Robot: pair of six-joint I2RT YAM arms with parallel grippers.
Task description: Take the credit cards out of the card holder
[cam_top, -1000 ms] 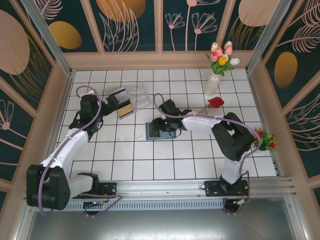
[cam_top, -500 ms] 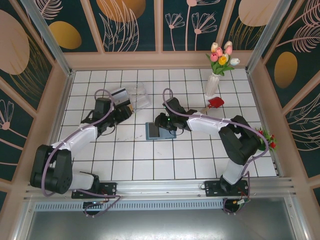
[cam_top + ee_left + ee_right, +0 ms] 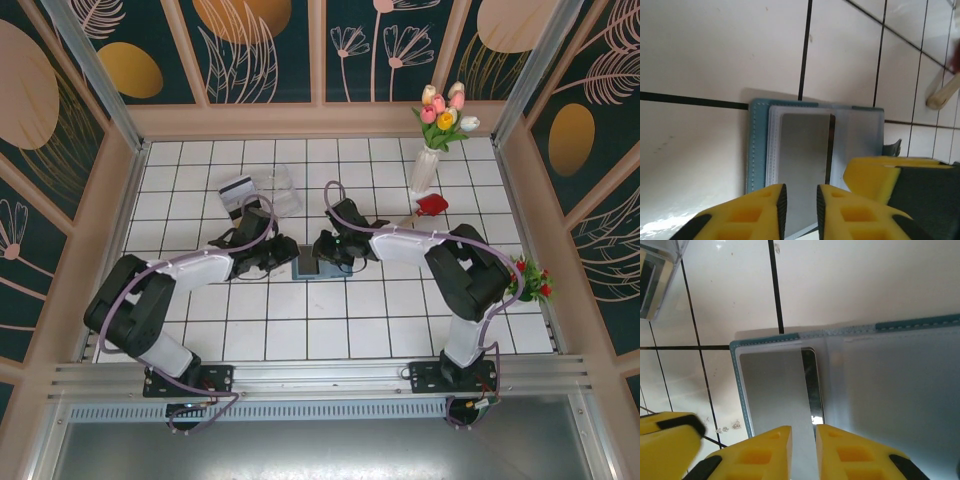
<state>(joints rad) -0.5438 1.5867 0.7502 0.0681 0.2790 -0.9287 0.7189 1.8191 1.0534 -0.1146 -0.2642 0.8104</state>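
White-tiled table (image 3: 400, 320), floral walls (image 3: 260, 60); left pincer (image 3: 801, 195) and right pincer (image 3: 803, 435) barely parted, hold unclear.

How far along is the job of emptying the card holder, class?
Done: two striped cards lie out by the clear box. In hand: left gripper and right gripper straddle a grey card in the card holder, jaws nearly closed. Left: pulling it free.

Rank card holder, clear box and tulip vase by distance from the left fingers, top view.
1. Card holder, just right of the left fingers.
2. Clear box, farther back, slightly left.
3. Tulip vase, far back right.
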